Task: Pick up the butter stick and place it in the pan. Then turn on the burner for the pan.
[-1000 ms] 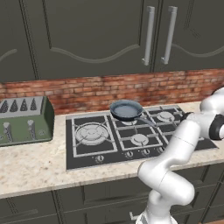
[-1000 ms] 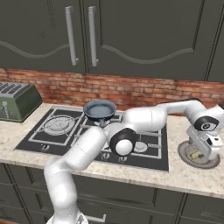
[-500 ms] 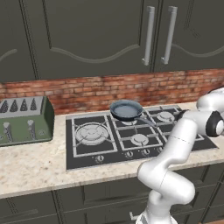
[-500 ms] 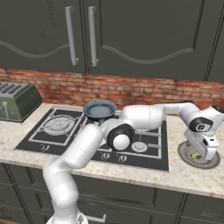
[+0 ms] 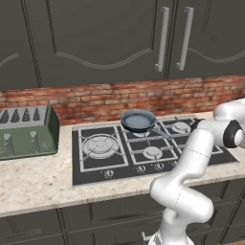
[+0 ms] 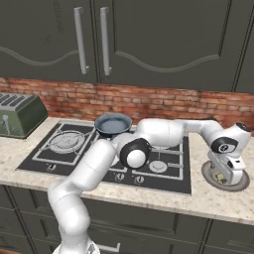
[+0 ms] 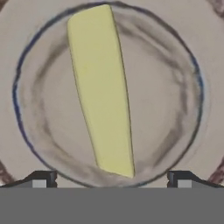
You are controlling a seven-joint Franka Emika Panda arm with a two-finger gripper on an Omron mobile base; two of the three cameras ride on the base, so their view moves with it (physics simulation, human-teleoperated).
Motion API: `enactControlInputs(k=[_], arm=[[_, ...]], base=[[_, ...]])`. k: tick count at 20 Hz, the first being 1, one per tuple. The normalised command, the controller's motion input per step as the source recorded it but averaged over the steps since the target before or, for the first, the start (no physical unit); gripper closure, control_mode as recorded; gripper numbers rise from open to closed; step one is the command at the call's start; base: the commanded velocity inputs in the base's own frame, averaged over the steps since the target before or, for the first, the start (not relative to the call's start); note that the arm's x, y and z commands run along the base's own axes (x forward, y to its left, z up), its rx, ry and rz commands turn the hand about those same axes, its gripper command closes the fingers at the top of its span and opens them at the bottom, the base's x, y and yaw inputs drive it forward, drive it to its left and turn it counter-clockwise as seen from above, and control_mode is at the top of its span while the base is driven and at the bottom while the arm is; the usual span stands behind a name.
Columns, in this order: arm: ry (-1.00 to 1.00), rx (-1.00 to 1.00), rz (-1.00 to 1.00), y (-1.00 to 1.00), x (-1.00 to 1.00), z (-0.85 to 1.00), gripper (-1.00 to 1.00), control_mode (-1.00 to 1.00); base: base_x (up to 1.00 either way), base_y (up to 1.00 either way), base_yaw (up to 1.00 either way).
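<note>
We see the butter stick lying on a plate on the counter, to the right of the stove. The pan sits on the stove's back burner. The toaster stands left of the stove.

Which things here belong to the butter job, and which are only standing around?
For the job: butter stick on its round plate; pan on the stove; its burner; open gripper above the butter.

Just there: toaster; wide burner; upper cabinets; brick backsplash.
</note>
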Motion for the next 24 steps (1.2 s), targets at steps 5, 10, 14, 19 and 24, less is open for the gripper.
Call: enactControlInputs(k=[5,10,14,19,24], arm=[[0.0,0.0,0.0,-0.11,0.15,-0.02,-1.0,-1.0],[0.0,0.0,0.0,-0.14,0.17,0.0,-1.0,-1.0],[0.0,0.0,0.0,-0.21,0.16,0.0,-1.0,-1.0],[0.0,0.0,0.0,-0.22,0.14,-0.01,-1.0,-1.0],[0.0,0.0,0.0,-0.21,0.08,-0.02,-1.0,-1.0]], base=[[0.0,0.0,0.0],[0.0,0.0,0.0],[0.0,0.0,0.0],[0.0,0.0,0.0],[0.0,0.0,0.0]])
